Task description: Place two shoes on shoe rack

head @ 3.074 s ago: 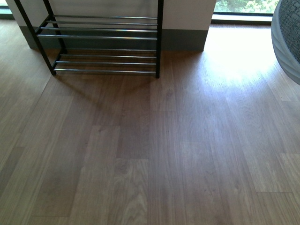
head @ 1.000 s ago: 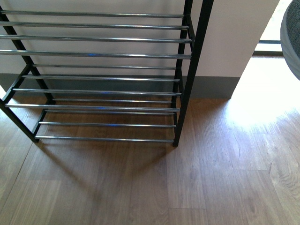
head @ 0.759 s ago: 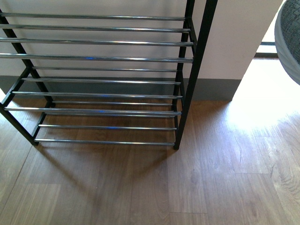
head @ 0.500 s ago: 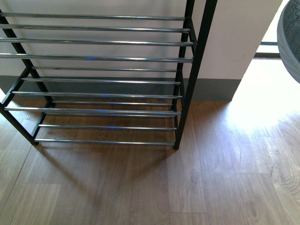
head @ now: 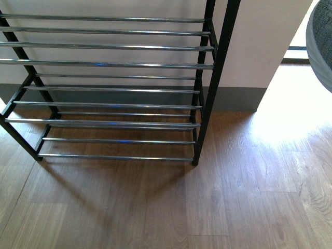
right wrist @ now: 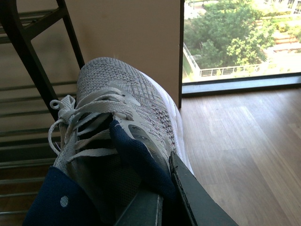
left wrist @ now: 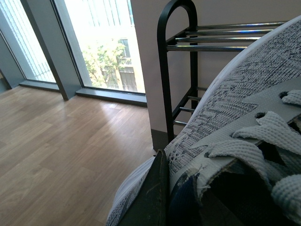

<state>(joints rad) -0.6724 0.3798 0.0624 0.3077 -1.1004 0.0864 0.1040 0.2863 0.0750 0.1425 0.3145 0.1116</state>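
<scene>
Two sneakers, one per claw, neither yet on the shoe rack [head: 109, 65].

Front view, left to right: the rack fills the left and centre, a black metal frame with tiers of thin chrome bars, standing against a pale wall with a grey skirting [head: 233, 98]. Wood-plank floor [head: 207, 207] lies in front, with a sunlit patch to the right. At the far right edge is a grey rounded shape [head: 321, 41] with a pale rim, cut off by the frame; I cannot tell what it is.

My left claw [left wrist: 164, 193] is pinching the grey knit sneaker [left wrist: 244, 99] at its collar. One dark finger [left wrist: 157, 188] is pressed to the outside and the navy lining is just inside it. The flat white laces are woven and the upper is mottled knit. The rack's arched end post rises close behind the shoe's side, and a tall window [left wrist: 106, 52] is beyond.

My right claw [right wrist: 164, 197] is clamped on the second sneaker [right wrist: 131, 94], with the navy collar between its fingers [right wrist: 193, 197]. That shoe has a rounded knit toe, a white sole edge and loose laces. Its toe points at the wall beside the rack's black post.
</scene>
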